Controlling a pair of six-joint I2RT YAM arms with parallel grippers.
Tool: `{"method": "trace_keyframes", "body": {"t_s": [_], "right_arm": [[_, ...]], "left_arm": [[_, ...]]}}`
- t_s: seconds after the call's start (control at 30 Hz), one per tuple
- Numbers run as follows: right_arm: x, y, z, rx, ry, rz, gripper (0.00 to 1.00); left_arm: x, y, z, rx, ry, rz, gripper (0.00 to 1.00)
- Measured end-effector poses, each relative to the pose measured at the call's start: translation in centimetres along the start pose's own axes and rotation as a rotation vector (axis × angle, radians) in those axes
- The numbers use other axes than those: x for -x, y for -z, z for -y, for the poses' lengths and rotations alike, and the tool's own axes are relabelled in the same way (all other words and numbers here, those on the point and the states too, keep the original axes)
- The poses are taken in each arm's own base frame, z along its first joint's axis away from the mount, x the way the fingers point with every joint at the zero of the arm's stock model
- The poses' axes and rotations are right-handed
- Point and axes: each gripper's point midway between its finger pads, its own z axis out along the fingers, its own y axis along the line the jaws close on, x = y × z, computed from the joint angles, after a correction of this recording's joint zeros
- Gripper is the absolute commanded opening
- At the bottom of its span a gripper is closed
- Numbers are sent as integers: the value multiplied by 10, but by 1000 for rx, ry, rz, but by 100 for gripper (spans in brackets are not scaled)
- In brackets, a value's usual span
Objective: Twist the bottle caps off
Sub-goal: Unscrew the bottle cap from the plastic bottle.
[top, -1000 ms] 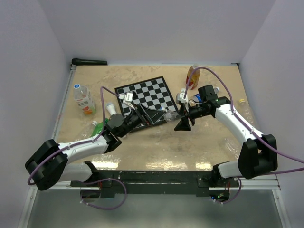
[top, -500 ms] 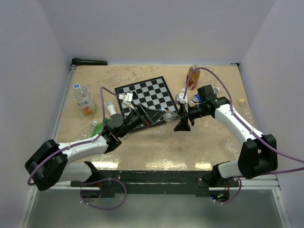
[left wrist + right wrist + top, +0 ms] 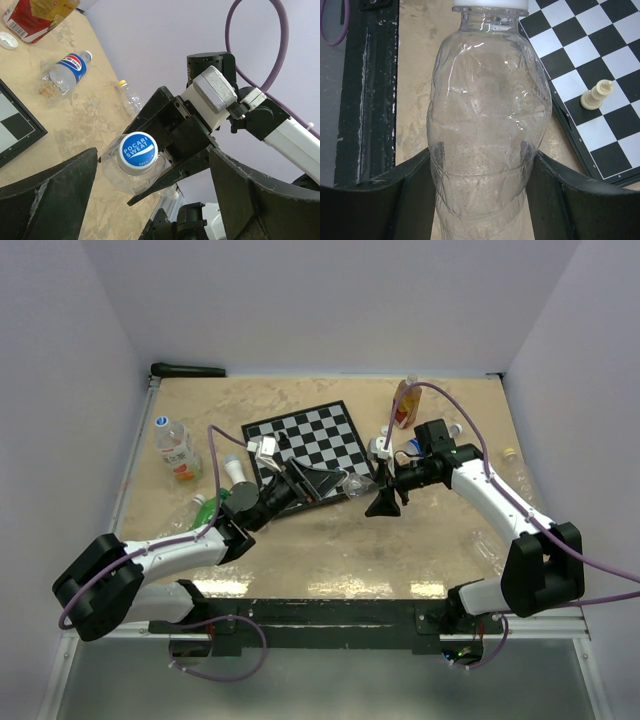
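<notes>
Holding a clear plastic bottle (image 3: 485, 125) by its body in my half-closed right tool (image 3: 385, 492), over the table (image 3: 330, 550) just right of the chessboard (image 3: 310, 435). Its blue Pocari Sweat cap (image 3: 138, 152) faces left, between my left tool's (image 3: 330, 482) wide-open fingers (image 3: 50, 192), untouched.

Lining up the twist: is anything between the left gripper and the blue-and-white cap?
No. Left wrist view shows only open air between the left gripper and the cap.

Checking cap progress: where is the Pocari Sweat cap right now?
Left wrist view, centre: the Pocari Sweat cap is on the clear bottle gripped by the right gripper, facing the open left gripper, by the chessboard's near right corner.
</notes>
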Motion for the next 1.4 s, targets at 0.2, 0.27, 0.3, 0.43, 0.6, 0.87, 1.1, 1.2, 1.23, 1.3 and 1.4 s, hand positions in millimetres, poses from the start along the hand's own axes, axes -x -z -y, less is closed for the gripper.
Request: {"method": "trace_keyframes", "body": {"t_s": [0.2, 0.27, 0.3, 0.43, 0.6, 0.87, 1.1, 1.2, 1.23, 1.3, 1.4], "right_arm": [[0, 0, 0, -1, 2, 1, 20], [0, 0, 0, -1, 1, 1, 20], [0, 0, 0, -1, 1, 1, 20], [1, -1, 0, 1, 2, 0, 20], [1, -2, -1, 5, 6, -1, 20], [-4, -4, -2, 2, -13, -18, 51], [0, -10, -5, 18, 26, -15, 92], [-1, -10, -6, 22, 24, -20, 96], [-2, -10, -7, 24, 23, -21, 96], [-3, -10, -8, 28, 20, -25, 96], [-4, -10, -9, 30, 20, -27, 96]], "left_arm": [[0, -2, -1, -1, 14, 6, 94], [-2, -3, -4, 8, 19, 0, 91], [-3, -3, -6, 12, 20, -3, 90], [-10, -6, -16, 38, 27, -21, 81], [-18, -22, -14, 38, 32, -51, 44], [-19, -23, -19, 57, -49, -59, 0], [-10, -12, -9, 48, -178, -69, 0], [-5, -7, -5, 36, -242, -73, 0], [-3, -6, -4, 34, -266, -78, 0], [-1, -5, -4, 34, -300, -91, 0], [2, -3, -2, 24, -348, -115, 0]]}}
